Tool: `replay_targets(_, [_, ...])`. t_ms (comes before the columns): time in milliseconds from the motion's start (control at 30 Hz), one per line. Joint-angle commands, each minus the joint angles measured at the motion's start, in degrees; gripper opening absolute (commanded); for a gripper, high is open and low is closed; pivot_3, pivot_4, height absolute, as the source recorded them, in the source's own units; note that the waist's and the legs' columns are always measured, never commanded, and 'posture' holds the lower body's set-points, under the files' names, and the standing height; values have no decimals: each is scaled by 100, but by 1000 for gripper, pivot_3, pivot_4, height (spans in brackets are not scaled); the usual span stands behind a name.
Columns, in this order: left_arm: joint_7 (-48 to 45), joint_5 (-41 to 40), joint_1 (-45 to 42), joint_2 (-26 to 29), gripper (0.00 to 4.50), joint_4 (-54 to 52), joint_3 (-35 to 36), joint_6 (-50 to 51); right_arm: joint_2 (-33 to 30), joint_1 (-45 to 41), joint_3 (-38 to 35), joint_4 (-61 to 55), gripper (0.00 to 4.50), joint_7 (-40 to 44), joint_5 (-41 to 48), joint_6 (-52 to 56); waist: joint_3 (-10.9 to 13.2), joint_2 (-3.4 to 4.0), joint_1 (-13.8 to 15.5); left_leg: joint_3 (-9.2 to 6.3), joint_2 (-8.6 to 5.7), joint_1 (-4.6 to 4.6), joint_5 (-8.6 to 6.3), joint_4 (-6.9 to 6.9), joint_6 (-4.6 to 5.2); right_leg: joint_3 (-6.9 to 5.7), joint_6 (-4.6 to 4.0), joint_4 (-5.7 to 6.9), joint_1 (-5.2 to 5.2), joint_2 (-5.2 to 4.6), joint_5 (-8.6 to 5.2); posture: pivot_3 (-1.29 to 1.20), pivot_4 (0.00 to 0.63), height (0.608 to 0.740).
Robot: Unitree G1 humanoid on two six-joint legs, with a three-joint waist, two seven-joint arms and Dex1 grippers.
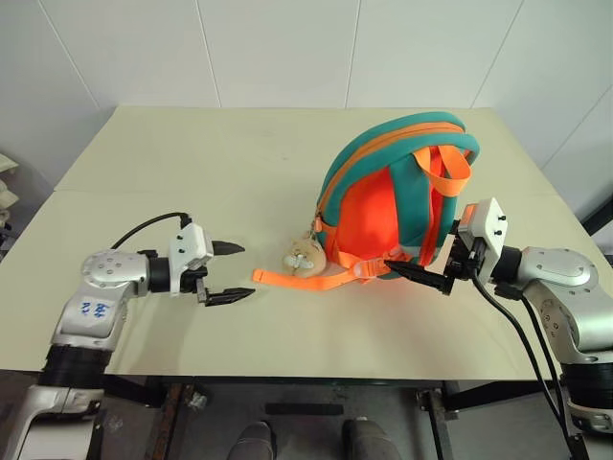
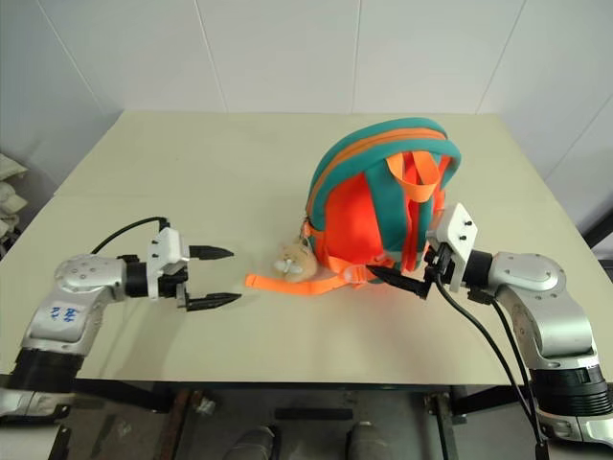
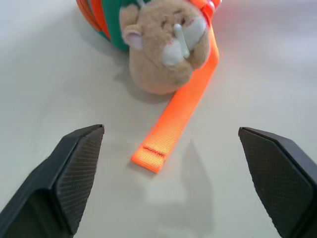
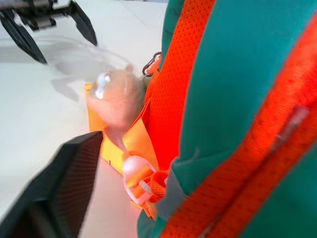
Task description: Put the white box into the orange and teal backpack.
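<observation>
The orange and teal backpack (image 1: 397, 196) stands upright on the beige table (image 1: 192, 163), right of centre, its strap side turned toward the robot and its long axis running roughly from 6 up to 12 o'clock in the head views. The right gripper (image 1: 421, 276) is plainly the nearer tool: its black fingers sit at the bag's lower edge, at about 5 o'clock from the bag's middle, pointing toward 9 o'clock along the base; it looks released, holding nothing, though whether a fingertip touches the fabric cannot be told. The left gripper (image 1: 228, 273) hangs over bare table well apart from the bag, at about 8 o'clock from it, jaws spread wide and empty, aimed toward 3 o'clock at the loose end of the orange webbing strap (image 1: 297, 279) and the tan plush charm (image 1: 304, 257) lying beside the bag's base. The white box cannot be made out anywhere on the table, so it may well already be inside the bag. The tabletop is smooth and matte, a seam crossing it on the left. Behind it stands a wall of large pale panels (image 1: 287, 48).
</observation>
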Motion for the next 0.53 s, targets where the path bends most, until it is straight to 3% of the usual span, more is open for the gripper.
replay_targets(33, [120, -295, 199, 113, 4500, -587, 310, 232, -209, 46, -279, 132, 4488, 173, -53, -311, 0, 0, 6, 0, -2, 0, 0, 0, 0, -1, 0, -3, 2, -2, 0, 0, 150, 740])
replay_targets(533, [373, -531, 183, 63, 4500, -1037, 303, 590, -465, 246, -438, 733, 4488, 218, -352, -696, 0, 1, -22, 1, -2, 0, 0, -6, 0, -1, -1, -21, 6, -1, 2, 0, 150, 740])
